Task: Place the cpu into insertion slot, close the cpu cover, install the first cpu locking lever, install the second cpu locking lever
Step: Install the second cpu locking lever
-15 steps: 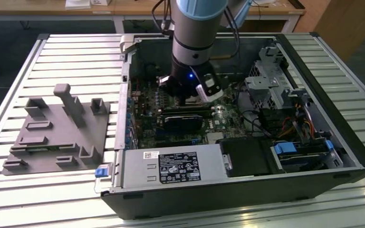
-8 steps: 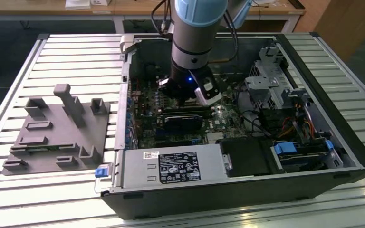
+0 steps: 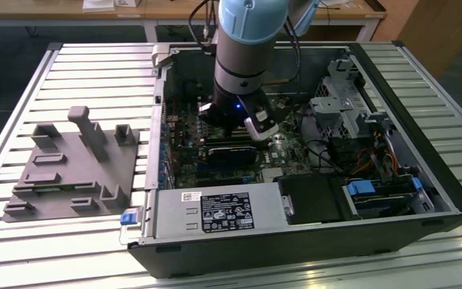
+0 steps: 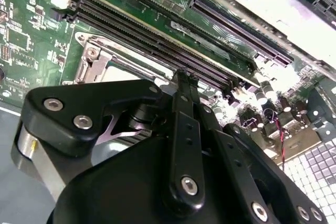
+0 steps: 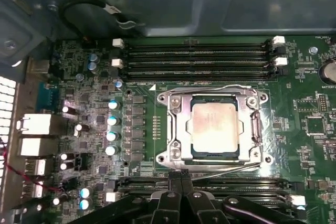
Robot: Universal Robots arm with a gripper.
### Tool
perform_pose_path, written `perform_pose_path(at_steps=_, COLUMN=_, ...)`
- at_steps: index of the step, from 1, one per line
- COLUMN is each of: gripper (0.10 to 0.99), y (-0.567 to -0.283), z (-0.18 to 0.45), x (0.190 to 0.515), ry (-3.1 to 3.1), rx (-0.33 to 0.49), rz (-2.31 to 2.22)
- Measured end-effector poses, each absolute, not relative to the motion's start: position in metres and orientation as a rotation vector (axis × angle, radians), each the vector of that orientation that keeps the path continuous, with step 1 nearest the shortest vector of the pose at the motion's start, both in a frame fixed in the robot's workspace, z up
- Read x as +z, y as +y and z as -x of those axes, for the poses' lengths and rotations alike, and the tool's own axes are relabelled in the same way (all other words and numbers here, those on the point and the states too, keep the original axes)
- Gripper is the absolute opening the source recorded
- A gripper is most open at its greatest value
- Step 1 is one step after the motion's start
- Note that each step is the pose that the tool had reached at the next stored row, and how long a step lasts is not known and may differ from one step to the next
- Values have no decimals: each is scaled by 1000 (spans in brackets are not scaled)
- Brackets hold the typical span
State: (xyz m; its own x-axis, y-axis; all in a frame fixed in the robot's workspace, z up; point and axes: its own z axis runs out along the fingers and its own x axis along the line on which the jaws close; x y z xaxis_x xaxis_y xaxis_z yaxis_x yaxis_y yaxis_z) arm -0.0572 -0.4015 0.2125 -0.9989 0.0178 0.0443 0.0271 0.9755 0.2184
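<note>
2 fingertips (image 5: pixel 181 176) pressed together, gripper (image 5: pixel 181 174) holding nothing; cpu (image 5: pixel 216 125) seated under closed cpu cover (image 5: pixel 178 129).

I'm looking at a slatted metal table (image 3: pixel 70 66) whose pale ribs run across the exterior view, and two things sit directly on it. Toward the exterior view's left lies a grey fixture plate (image 3: pixel 64 170) with upright blocks and posts rising from it, resting flat on the slats. Just beside it, toward the exterior view's right, the open black computer case (image 3: pixel 295 247) lies on its side on the same table, its interior facing up.
</note>
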Motion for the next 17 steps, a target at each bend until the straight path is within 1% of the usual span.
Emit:
perform_pose_path(at_steps=7, gripper=106, y=-405, z=64, x=209, ry=-3075, rx=-396, rz=34)
perform_pose_path(at_steps=11, gripper=106, y=-404, z=65, x=200, ry=-3072, rx=-420, rz=33)
perform_pose_path(at_steps=17, gripper=106, y=-405, z=65, x=195, ry=-3065, rx=-465, rz=32)
